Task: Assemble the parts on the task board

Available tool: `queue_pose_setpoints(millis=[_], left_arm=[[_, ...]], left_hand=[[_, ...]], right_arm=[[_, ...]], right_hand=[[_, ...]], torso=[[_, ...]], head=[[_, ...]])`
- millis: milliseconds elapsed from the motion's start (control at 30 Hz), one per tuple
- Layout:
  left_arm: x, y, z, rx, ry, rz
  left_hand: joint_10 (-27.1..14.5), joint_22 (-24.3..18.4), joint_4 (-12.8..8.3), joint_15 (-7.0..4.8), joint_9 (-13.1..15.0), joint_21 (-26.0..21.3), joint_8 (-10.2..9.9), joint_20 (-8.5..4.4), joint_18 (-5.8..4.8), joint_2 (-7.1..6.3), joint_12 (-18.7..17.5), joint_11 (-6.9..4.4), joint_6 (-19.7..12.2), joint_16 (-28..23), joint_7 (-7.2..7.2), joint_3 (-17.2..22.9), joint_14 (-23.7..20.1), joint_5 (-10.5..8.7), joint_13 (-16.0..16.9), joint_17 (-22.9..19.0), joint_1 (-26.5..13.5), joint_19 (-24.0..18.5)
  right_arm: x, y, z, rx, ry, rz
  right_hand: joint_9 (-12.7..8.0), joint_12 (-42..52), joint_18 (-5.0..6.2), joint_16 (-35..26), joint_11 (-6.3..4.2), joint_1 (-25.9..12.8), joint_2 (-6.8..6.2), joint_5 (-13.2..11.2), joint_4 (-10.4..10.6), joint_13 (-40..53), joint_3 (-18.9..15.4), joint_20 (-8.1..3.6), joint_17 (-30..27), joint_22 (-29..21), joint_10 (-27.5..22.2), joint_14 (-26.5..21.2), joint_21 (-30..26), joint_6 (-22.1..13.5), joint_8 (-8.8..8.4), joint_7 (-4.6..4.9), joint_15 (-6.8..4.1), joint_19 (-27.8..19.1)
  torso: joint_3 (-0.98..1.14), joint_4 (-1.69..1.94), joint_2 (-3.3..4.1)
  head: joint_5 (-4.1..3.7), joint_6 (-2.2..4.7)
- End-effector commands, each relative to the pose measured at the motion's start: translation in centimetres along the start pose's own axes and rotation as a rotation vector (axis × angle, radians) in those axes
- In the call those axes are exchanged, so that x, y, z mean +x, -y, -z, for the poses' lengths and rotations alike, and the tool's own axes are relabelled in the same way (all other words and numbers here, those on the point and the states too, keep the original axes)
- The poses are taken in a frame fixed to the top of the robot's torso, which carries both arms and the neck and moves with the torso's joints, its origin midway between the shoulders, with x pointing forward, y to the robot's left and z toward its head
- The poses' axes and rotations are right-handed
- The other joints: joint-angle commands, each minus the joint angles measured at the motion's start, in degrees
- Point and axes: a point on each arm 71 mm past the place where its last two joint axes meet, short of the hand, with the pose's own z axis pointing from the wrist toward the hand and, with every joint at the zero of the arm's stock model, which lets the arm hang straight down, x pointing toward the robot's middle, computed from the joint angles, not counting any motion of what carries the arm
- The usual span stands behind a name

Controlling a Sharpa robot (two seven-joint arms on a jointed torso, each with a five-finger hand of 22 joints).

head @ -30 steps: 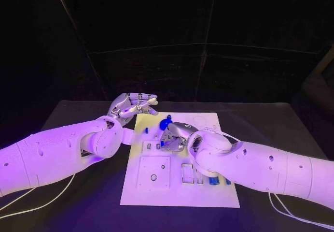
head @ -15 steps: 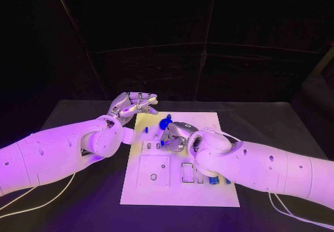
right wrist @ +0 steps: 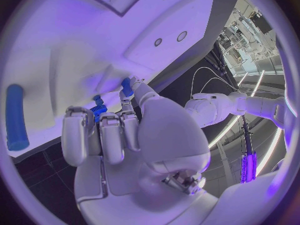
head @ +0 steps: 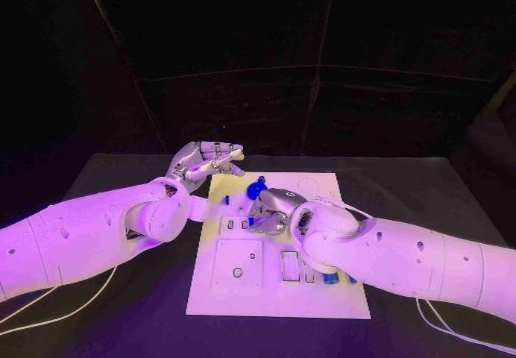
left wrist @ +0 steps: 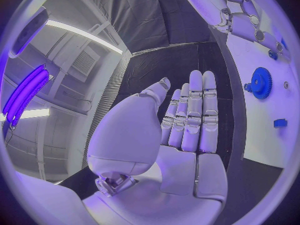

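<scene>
A black worktop (head: pixel 129 313) carries the white board (head: pixel 269 294) at its middle, with dark curtains behind. The left hand (head: pixel 204 160) hovers over the board's far left corner, fingers straight and apart, grasping nothing. The right hand (head: pixel 271 209) is above the board's middle, fingers curled around a small blue part (right wrist: pixel 97 110). A blue gear (head: pixel 255 190) stands on the board just beyond that hand. A blue rod (right wrist: pixel 15 116) lies on the board near its edge.
</scene>
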Motion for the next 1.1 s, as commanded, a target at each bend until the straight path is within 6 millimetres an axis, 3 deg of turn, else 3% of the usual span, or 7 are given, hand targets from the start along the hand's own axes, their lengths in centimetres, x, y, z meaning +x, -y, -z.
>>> queue_pose_setpoints(millis=[33, 500, 733, 1100], left_arm=[[0.13, 0.13, -0.07, 0.008, -0.009, 0.005], [0.02, 0.10, -0.10, 0.006, -0.005, 0.003], [-0.16, 0.07, -0.12, 0.005, -0.002, 0.001], [-0.38, 0.04, -0.15, 0.005, 0.002, -0.001]], left_hand=[[0.3, 0.1, 0.1, 0.08, 0.0, 0.3, -0.4, -0.03, 0.69, 0.20, -0.3, 0.02, 0.5, -0.3, 0.05, 0.3, -0.2, -0.29, 0.0, 0.1, 0.5, -0.1], [0.2, 0.1, 0.0, 0.11, 0.0, 0.4, -0.5, -0.03, 0.68, 0.10, -0.4, 0.10, 0.4, -0.4, 0.16, 0.3, -0.2, -0.31, 0.0, 0.2, 0.4, -0.1], [0.1, 0.1, 0.0, 0.12, 0.0, 0.4, -0.6, -0.02, 0.67, 0.08, -0.4, 0.13, 0.3, -0.4, 0.19, 0.3, -0.2, -0.31, 0.0, 0.3, 0.4, -0.2], [0.1, 0.1, 0.0, 0.12, 0.0, 0.4, -0.6, -0.02, 0.67, 0.08, -0.4, 0.13, 0.3, -0.4, 0.19, 0.3, -0.2, -0.31, 0.0, 0.3, 0.4, -0.2]], right_arm=[[0.81, 0.50, 0.14, 0.028, -0.048, 0.026], [0.67, 0.38, 0.13, 0.025, -0.018, 0.022], [0.59, 0.36, 0.14, 0.025, -0.002, 0.021], [0.43, 0.29, 0.14, 0.024, 0.027, 0.015]], right_hand=[[0.0, -0.4, -0.33, -0.3, 0.11, -0.5, -0.76, 0.5, 0.0, 9.0, 0.1, -0.21, 13.1, 1.7, 1.5, 5.4, 0.0, 0.0, -0.23, -0.06, -0.08, -0.1], [-0.4, -0.7, -0.31, -0.4, 0.66, -2.9, -2.75, 1.9, 0.8, 8.8, -0.7, 0.17, 12.9, 1.6, 1.3, 5.4, -0.1, -1.5, -1.33, 0.56, 0.37, -0.1], [-0.5, -0.8, -0.29, -0.4, 0.87, -3.5, -3.28, 1.7, 1.1, 8.7, -1.1, 0.36, 12.9, 1.5, 1.2, 5.4, -0.2, -2.3, -1.74, 0.78, 0.56, -0.2], [-0.8, -1.2, -0.27, -0.5, 1.23, -4.3, -4.16, 0.6, 1.8, 8.3, -2.1, 0.69, 12.8, 1.4, 0.9, 5.4, -0.2, -4.0, -2.37, 1.12, 0.89, -0.2]], torso=[[-0.02, -0.01, 0.01], [-0.03, -0.04, 0.04], [-0.05, 0.09, 0.02], [-0.03, -0.01, 0.05]], head=[[-0.11, 0.00], [-0.11, 0.02], [-0.19, 0.02], [-0.15, 0.00]])
